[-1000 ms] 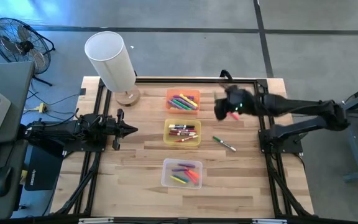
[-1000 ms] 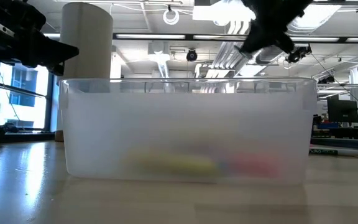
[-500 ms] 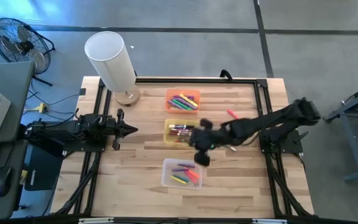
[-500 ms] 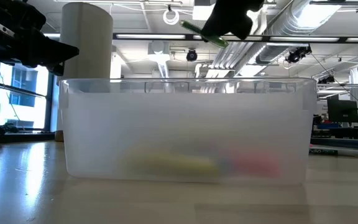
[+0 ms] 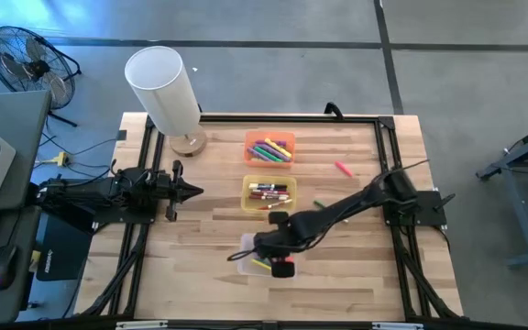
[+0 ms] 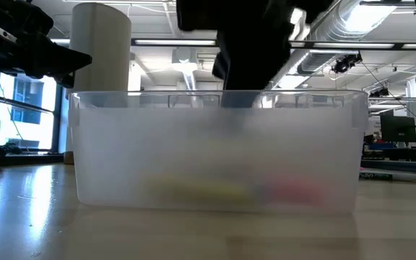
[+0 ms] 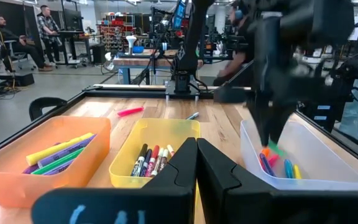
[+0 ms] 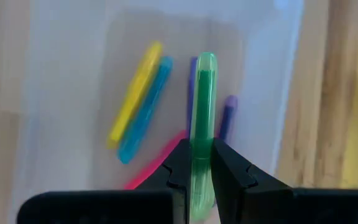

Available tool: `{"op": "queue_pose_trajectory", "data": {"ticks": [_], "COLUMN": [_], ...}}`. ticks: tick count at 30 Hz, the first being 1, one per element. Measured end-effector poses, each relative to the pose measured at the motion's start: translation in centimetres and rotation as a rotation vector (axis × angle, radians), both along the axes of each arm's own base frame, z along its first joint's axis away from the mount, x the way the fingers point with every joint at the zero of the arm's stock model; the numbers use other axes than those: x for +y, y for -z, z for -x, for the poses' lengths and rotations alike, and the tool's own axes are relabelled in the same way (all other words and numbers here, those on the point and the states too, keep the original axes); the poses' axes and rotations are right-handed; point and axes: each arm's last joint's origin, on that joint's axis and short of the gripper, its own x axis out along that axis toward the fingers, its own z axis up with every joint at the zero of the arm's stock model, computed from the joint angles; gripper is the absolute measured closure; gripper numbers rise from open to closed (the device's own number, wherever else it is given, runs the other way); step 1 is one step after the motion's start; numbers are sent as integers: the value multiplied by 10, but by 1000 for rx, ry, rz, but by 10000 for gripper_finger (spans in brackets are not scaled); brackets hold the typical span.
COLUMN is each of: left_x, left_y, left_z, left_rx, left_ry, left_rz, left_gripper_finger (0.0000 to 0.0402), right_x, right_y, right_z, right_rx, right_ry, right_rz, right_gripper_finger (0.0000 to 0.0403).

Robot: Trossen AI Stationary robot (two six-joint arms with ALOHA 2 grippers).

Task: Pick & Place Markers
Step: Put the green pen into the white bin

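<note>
My right gripper hangs over the clear bin near the table's front and is shut on a green marker. Below it in the bin lie yellow, blue, purple and pink markers. From the left wrist view the right gripper dips into the clear bin. My left gripper waits shut at the table's left, pointing level. A pink marker lies loose on the wood at the far right. My right gripper pinches the green marker between its two fingers, on the marker's rear part. The marker runs along the fingers, and its free end sticks out past the tips. The gripper slants steeply down from the table's right. The marker is clear of the markers beneath it.
An orange bin and a yellow bin, both with markers, stand beyond the clear bin. A tall white cylinder on a wooden base stands at the far left corner. A marker shows partly beside the right arm.
My right gripper has swept from the far right of the table, beside the orange bin, toward the near edge and the left, and has come down over the clear bin. It has rolled and tipped steeply downward, carrying the green marker.
</note>
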Motion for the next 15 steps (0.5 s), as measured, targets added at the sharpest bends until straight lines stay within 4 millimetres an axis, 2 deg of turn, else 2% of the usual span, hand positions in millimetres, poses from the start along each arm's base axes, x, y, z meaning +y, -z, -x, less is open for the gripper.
{"op": "queue_pose_trajectory", "data": {"ticks": [6,12,15], "left_x": [0,0,0], "left_y": [0,0,0], "left_z": [0,0,0], "left_rx": [0,0,0], "left_ry": [0,0,0], "left_rz": [0,0,0], "left_gripper_finger": [401,401,401], "right_x": [3,4,4], "right_y": [33,31,16], "right_z": [-5,-5,-3], "right_rx": [94,99,60], "right_ry": [6,-5,-5], "right_rz": [-4,-47,-61], "right_gripper_finger": [369,331,313]}}
